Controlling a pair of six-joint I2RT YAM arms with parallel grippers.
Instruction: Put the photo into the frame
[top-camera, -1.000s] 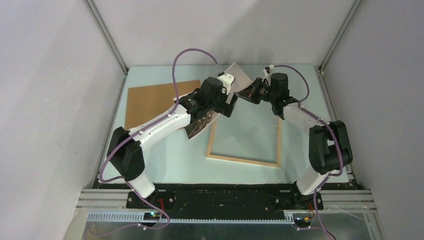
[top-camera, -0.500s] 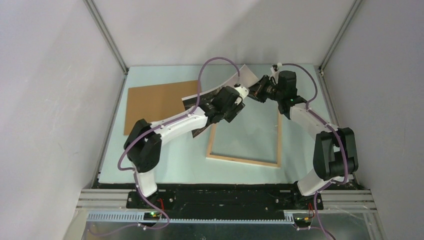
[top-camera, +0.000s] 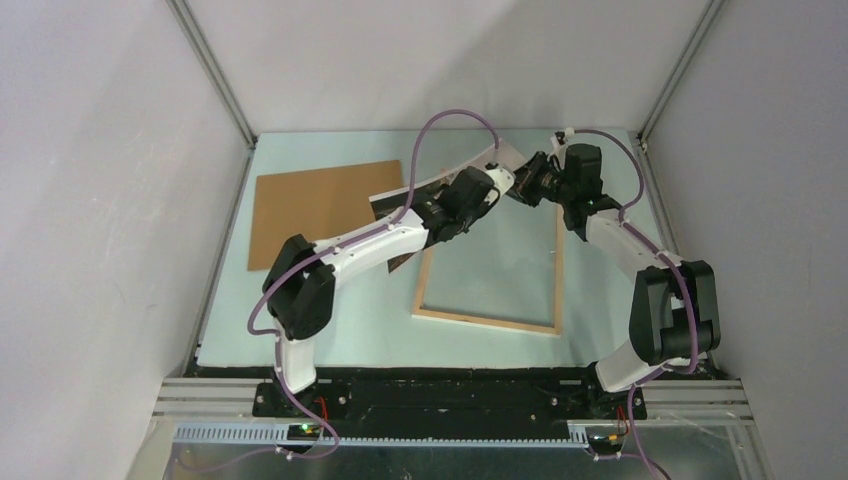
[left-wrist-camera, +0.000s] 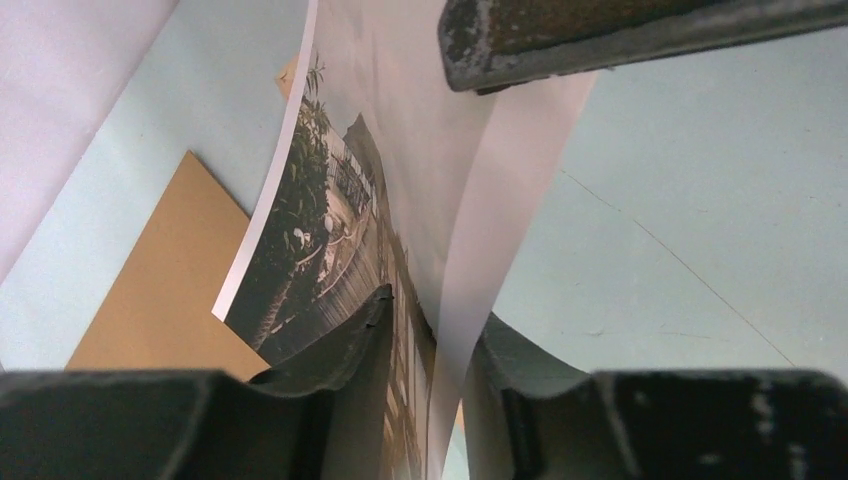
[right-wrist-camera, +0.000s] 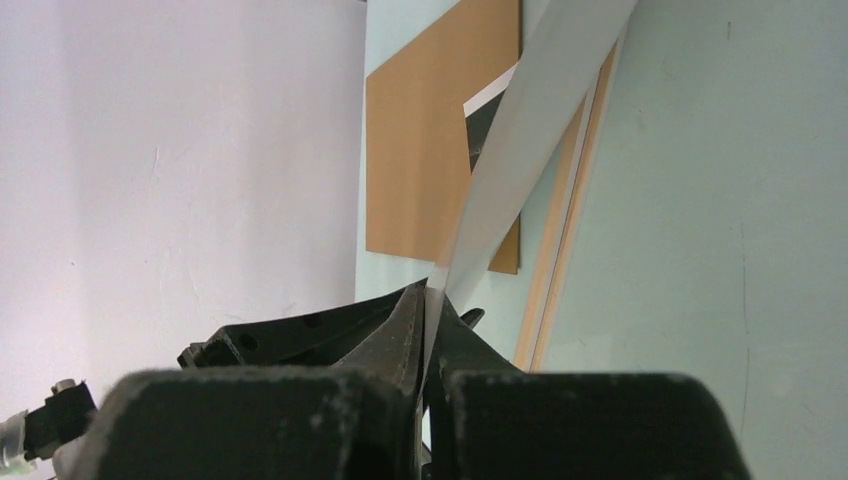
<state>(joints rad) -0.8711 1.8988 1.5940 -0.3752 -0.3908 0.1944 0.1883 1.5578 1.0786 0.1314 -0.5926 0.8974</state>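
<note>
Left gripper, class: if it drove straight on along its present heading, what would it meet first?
The left gripper has the photo between its fingers; sliding straight on, it would probably meet the right gripper pinching the photo's far edge.

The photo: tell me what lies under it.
Held at its far corner by the right tool, the left tool straddling it, the photo hangs over the right edge of the brown board and the far left corner of the frame. That corner is covered but for its tip.
</note>
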